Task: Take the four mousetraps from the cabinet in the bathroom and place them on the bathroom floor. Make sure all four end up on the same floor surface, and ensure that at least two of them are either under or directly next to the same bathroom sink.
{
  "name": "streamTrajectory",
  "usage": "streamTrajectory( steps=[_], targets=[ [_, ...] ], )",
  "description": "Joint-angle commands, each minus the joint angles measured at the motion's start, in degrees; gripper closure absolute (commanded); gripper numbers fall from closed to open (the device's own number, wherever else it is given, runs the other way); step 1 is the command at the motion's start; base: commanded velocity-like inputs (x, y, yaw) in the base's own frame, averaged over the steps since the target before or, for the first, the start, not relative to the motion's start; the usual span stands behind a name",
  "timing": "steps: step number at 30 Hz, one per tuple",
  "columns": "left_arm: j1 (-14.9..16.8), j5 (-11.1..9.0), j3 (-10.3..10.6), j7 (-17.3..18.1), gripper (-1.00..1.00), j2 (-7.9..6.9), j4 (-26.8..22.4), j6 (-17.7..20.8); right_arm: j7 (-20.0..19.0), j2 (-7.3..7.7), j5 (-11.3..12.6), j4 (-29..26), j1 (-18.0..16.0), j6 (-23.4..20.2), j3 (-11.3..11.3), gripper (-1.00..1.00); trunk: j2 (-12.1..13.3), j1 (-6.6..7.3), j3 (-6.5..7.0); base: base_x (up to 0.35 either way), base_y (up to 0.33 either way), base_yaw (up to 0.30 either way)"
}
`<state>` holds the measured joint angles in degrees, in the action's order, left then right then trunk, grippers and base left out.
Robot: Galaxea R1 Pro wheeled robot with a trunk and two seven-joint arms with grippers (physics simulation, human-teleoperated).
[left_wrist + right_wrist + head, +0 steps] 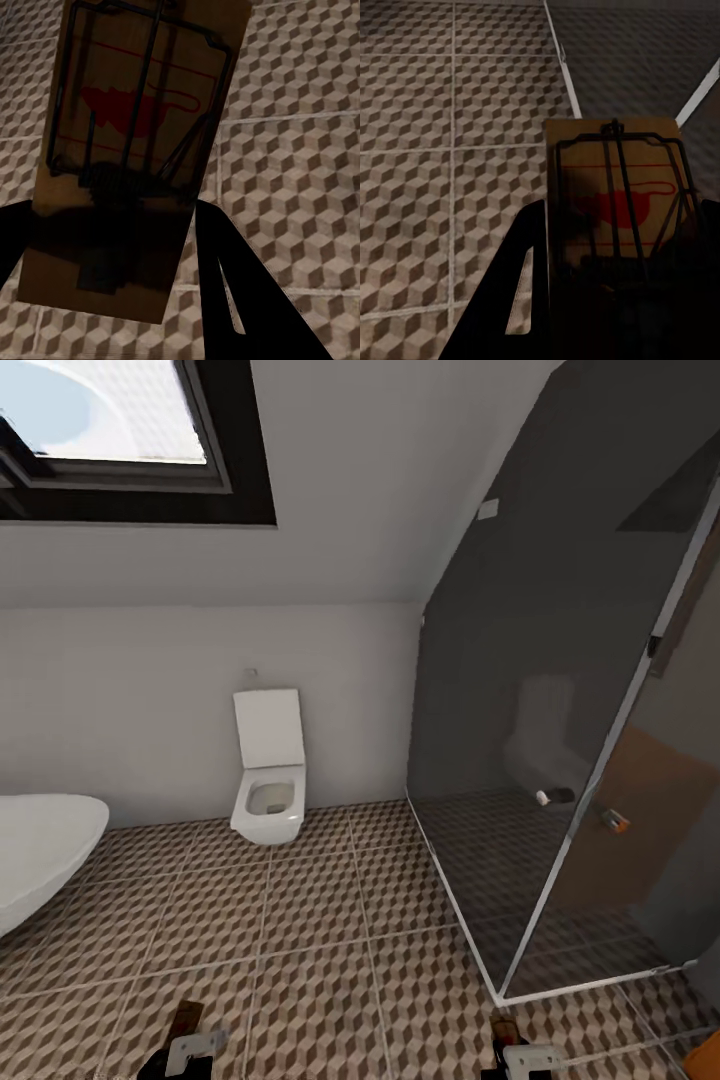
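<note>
Each gripper holds one mousetrap above the bathroom floor (320,920). In the left wrist view a brown wooden mousetrap (135,150) with a dark wire frame and a red mark stands between the dark fingers (225,300) of my left gripper (112,247), which is shut on it. My right gripper (615,300) is shut on a second mousetrap (615,217). The head view shows both grippers, left (185,1048) and right (515,1055), low at the near edge with the small boards (186,1017) (500,1026) sticking up. The sink is out of view.
A white toilet (268,790) hangs on the far wall. The white bathtub's (40,850) end juts in at the left. A glass shower enclosure (560,760) with a pale base rail fills the right. An orange-brown corner (706,1060) shows at the lower right edge.
</note>
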<state>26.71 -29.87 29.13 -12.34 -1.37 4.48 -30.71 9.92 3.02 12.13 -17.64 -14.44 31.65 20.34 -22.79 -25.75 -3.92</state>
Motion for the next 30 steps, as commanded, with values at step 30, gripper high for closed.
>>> streamTrajectory(
  steps=[30],
  targets=[
    [0.1, 0.1, 0.5, -0.2, 1.00, 0.05, 0.2, -0.1, 0.1, 0.05, 0.5, 0.0, 0.0, 0.2, 0.5, 1.00, -0.1, -0.03, -0.88, 0.001, 0.069, 0.216]
  ],
)
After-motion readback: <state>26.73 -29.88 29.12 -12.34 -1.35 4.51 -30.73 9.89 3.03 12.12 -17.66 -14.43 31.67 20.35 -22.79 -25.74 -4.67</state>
